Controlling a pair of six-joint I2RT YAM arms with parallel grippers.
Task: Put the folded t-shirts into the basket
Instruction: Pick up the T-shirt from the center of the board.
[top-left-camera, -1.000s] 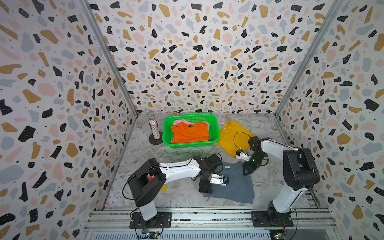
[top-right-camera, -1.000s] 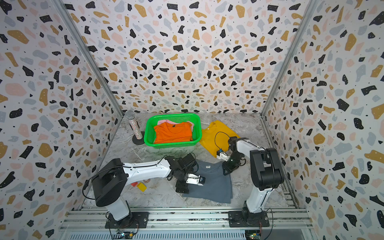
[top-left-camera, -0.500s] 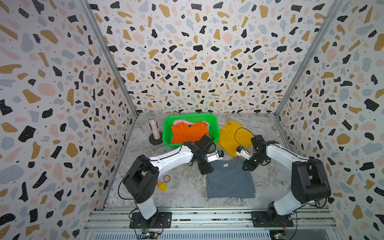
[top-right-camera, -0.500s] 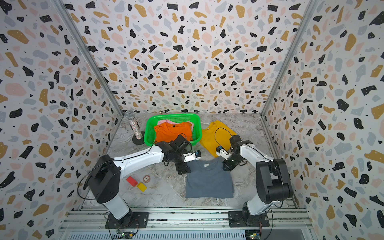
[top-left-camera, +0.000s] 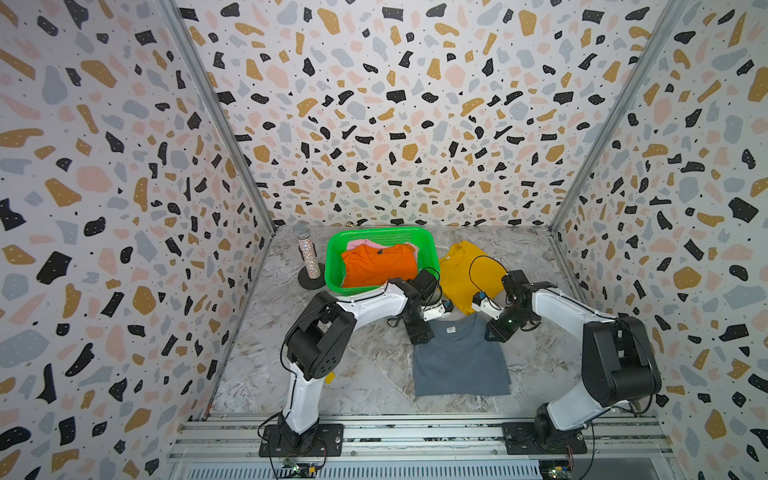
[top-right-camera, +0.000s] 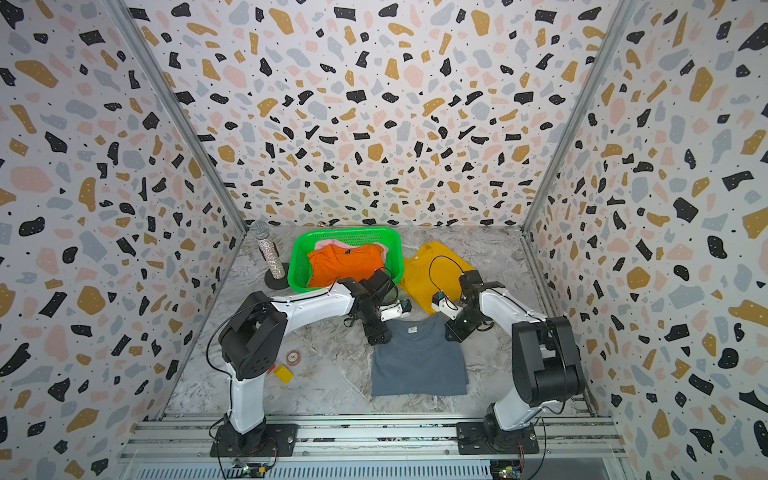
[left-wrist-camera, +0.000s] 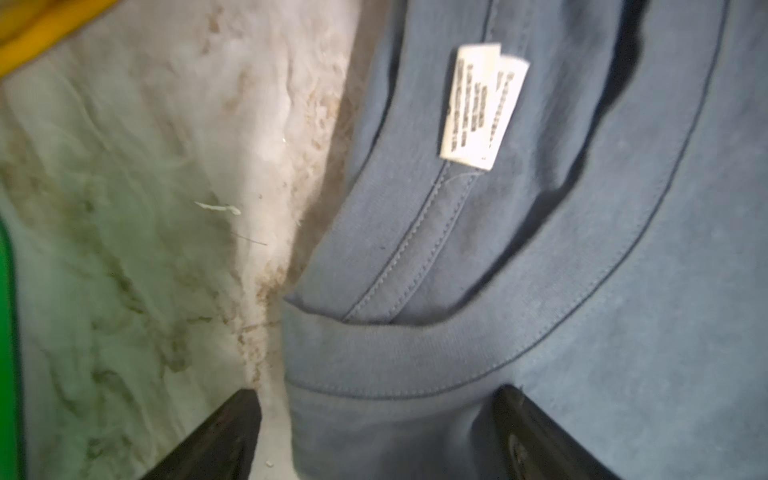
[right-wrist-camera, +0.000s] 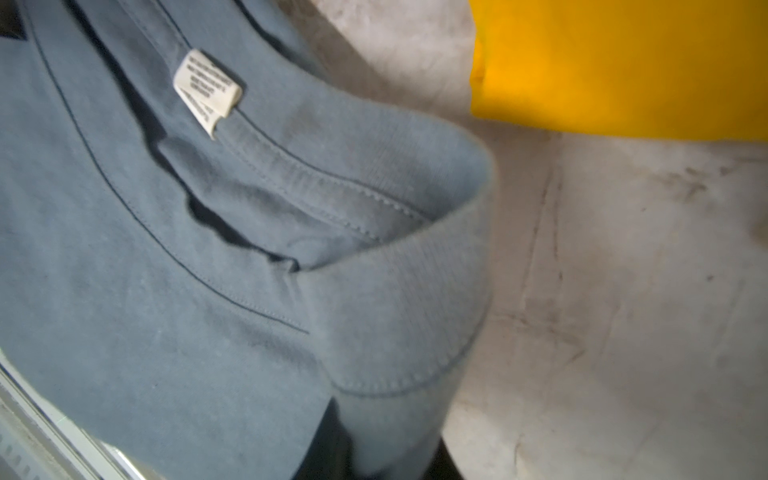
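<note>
The slate grey-blue folded t-shirt (top-left-camera: 461, 361) (top-right-camera: 419, 361) lies flat on the marble floor, collar toward the basket. My left gripper (top-left-camera: 420, 336) (left-wrist-camera: 374, 419) stands open astride its far left collar corner (left-wrist-camera: 374, 365), one finger on the floor and one on the cloth. My right gripper (top-left-camera: 496, 330) (right-wrist-camera: 382, 453) is shut on the far right collar corner (right-wrist-camera: 399, 324). The green basket (top-left-camera: 382, 233) (top-right-camera: 349, 232) holds the orange t-shirt (top-left-camera: 378, 266) on top of the pink one (top-left-camera: 357, 245). The mustard yellow t-shirt (top-left-camera: 465, 270) (right-wrist-camera: 623, 62) lies right of the basket.
A glittery microphone on a round black stand (top-left-camera: 308, 255) stands left of the basket. A small yellow block (top-right-camera: 284, 373) and a round token (top-right-camera: 293, 356) lie by the left arm's base. Patterned walls close in three sides; a metal rail runs along the front.
The grey-blue shirt has gone from skewed to square. My left gripper moved from its near left side up to the far left corner. My right gripper closed on the far right corner.
</note>
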